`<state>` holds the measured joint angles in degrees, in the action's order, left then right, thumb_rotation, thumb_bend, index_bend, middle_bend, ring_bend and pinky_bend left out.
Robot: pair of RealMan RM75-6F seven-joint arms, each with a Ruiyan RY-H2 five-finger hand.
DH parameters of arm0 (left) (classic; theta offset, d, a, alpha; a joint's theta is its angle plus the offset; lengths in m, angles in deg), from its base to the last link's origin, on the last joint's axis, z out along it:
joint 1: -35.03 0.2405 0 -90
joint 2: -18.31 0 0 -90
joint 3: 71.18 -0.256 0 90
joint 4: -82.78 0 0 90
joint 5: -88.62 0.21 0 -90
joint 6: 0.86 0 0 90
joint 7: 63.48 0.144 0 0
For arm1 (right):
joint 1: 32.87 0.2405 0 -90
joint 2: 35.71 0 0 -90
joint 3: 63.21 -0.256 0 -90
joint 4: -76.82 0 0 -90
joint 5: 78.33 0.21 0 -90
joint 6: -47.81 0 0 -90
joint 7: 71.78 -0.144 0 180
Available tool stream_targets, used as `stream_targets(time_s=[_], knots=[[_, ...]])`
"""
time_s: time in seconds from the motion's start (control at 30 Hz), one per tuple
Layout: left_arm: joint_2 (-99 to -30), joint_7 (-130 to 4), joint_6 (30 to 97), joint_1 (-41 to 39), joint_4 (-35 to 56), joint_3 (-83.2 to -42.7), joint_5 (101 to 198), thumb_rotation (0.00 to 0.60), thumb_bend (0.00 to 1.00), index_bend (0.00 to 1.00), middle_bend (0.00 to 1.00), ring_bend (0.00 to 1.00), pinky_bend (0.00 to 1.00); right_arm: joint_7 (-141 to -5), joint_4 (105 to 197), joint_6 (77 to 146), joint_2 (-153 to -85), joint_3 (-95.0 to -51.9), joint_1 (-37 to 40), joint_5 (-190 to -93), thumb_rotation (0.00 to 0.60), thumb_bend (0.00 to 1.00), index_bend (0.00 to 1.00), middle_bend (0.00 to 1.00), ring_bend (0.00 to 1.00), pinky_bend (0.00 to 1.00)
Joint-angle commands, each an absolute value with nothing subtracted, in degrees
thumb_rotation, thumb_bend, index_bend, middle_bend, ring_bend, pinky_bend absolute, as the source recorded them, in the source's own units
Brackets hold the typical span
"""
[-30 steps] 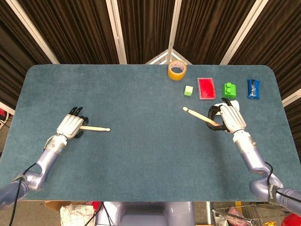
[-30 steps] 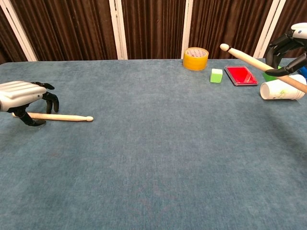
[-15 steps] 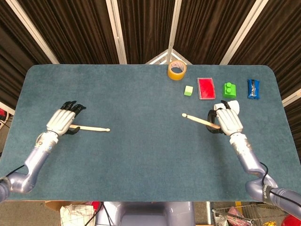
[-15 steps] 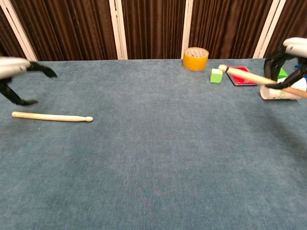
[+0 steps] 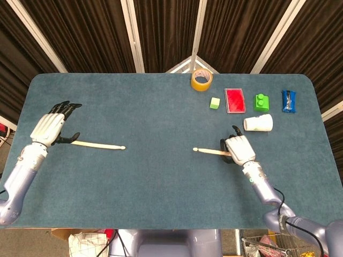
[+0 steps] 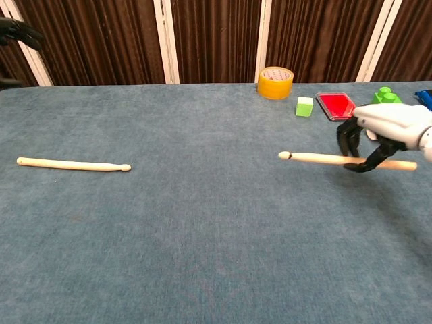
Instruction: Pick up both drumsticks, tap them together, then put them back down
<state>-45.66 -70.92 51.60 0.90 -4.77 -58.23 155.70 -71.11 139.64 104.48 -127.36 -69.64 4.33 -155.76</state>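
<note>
My right hand (image 5: pixel 239 149) grips one drumstick (image 6: pixel 317 158) near its butt, the stick level and low over the table (image 5: pixel 161 176), tip pointing left; my left hand (image 5: pixel 49 127) is released, fingers spread, raised at the left edge just beside the butt of the other drumstick (image 5: pixel 96 144), which lies flat on the cloth; a tape roll (image 5: pixel 201 80) sits near the middle of the far edge, with a red box (image 5: pixel 234 100) and a tipped cup (image 5: pixel 258 123) further right.
</note>
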Motion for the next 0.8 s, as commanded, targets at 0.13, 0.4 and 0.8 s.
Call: stream_targets(time_s=[0.13,0.4,0.8], knots=[[-44.74,-72.07,51.22,1.24,-5.34,-58.15,156.54,0.6,0.46,0.12,0.11,0.0,0.0,-69.95,137.99,103.24,-130.94,-70.13,5.55,-155.56,0.6,0.41,0.7,0.61,0.42,0.07],[-44.58,-72.02,51.6,1.21,-4.66,-58.79,157.77,0.6,0.46,0.12,0.11,0.0,0.0,-68.17,134.3,100.95,-134.64,-71.58,7.12,-153.72,0.6,0.41,0.7,0.61,0.42,0.07],[-44.67,-72.97,51.12,1.4,-3.19,-59.42,157.43,0.6,0.46,0.12,0.11,0.0,0.0,-65.83,133.3,98.83,-134.45,-71.5,7.31,-152.55,0.6,0.41,0.7,0.61,0.42,0.04]])
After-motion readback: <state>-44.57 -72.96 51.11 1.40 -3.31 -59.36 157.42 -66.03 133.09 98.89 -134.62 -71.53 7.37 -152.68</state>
